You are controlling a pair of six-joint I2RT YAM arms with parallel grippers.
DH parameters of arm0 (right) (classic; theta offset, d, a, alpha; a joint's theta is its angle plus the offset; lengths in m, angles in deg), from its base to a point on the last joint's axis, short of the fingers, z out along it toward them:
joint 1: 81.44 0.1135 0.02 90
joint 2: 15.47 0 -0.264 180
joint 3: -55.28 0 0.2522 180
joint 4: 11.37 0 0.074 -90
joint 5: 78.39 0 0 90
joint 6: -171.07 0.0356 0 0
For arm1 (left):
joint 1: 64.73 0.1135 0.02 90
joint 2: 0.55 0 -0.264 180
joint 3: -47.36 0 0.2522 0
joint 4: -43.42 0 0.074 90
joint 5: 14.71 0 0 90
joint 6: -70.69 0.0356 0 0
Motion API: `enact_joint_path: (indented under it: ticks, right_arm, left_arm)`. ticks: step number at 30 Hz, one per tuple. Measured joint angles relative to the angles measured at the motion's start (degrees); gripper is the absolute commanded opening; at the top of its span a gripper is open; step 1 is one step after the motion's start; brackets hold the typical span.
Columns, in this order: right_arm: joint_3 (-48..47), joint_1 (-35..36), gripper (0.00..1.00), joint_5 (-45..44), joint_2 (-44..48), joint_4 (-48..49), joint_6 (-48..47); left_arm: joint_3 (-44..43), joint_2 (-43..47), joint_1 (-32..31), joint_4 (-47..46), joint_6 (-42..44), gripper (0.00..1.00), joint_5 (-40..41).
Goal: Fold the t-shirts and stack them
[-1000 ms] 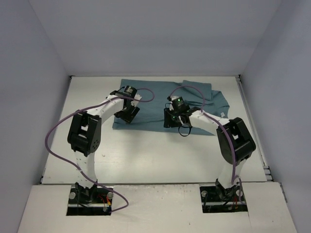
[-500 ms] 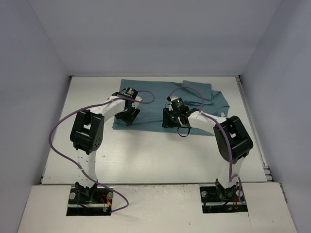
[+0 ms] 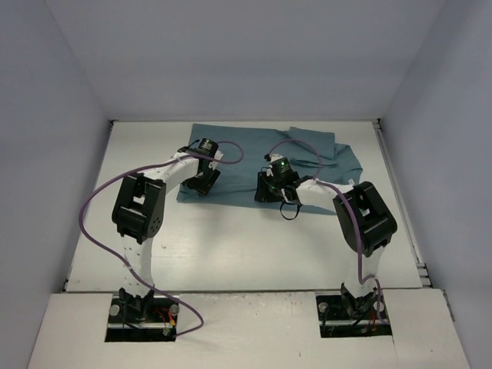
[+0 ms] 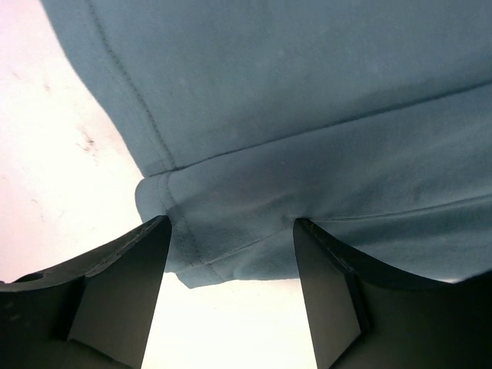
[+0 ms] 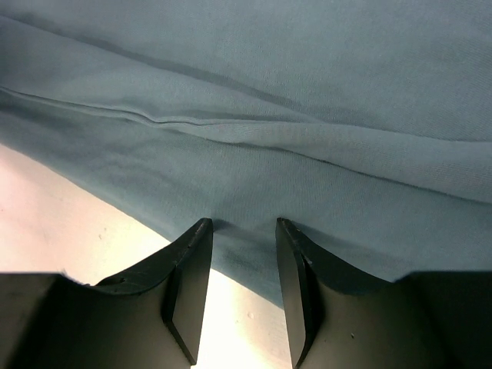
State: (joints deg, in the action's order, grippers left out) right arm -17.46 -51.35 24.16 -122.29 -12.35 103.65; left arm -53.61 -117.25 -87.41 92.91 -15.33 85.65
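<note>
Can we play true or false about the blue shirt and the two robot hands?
1. The t-shirt is teal-blue. True.
2. It lies on the white table. True.
3. The left gripper has its jaws squeezed shut. False: they stand apart, at the shirt's near-left corner.
4. The right gripper is far away from the shirt. False: its fingertips are right at the shirt's near edge.
5. Three shirts are stacked up. False: only one shirt shows.
</note>
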Motion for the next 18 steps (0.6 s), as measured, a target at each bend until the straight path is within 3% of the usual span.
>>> enact_joint_path:
  ticks: [8, 18]
  right_arm:
    - [2.04, 0.0, 0.36, 0.35, 0.46, 3.75, 0.15]
    - [2.34, 0.0, 0.36, 0.38, 0.58, 4.25, 0.14]
  left_arm:
    - [-2.18, -0.13, 0.7, -3.62, -1.21, 0.63, 3.03]
    - [-12.28, -5.99, 1.78, -6.72, -1.36, 0.63, 4.01]
